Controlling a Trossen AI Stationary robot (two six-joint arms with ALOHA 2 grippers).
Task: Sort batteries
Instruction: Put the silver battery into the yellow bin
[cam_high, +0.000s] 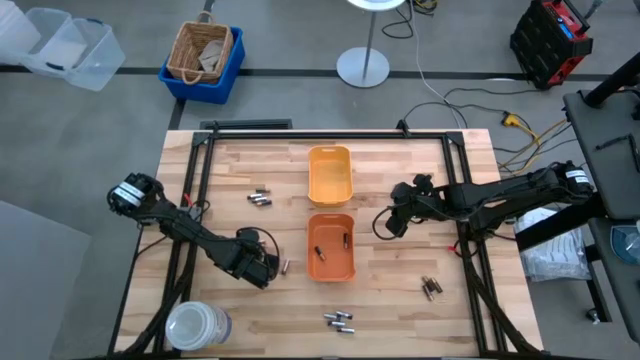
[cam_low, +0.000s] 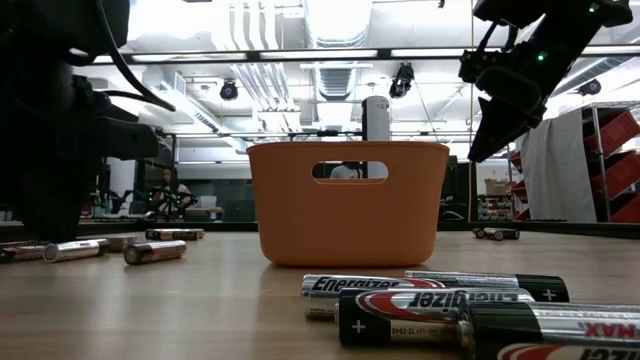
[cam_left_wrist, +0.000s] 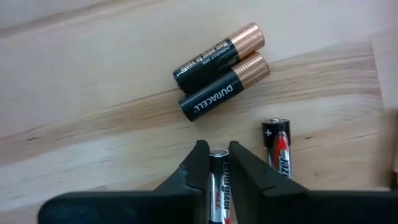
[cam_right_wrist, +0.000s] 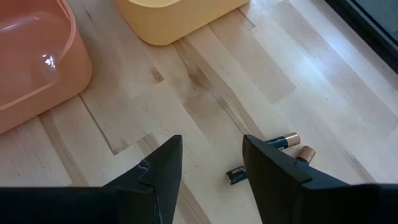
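Small batteries lie on the wooden table in loose groups: at far left, at the near edge and at near right. More lie inside the orange tray; a yellow-orange tray stands behind it. My left gripper is low, left of the orange tray, shut on one silver-and-black battery. Two copper-topped batteries and a red-and-black one lie just beyond it. My right gripper hangs open above bare wood, right of the trays, holding nothing. My left gripper pinches the silver-and-black battery between its two fingers, which lie on the long sides near its button end. The fingers run along the battery, and the rest of it is hidden under the gripper. Whether the battery is off the wood, I cannot tell.
A white lidded jar stands at the table's near left corner. Beyond the far edge are a blue bin holding a basket, clear bins and a lamp base. Cables trail at the far right. Bare wood shows right of the trays.
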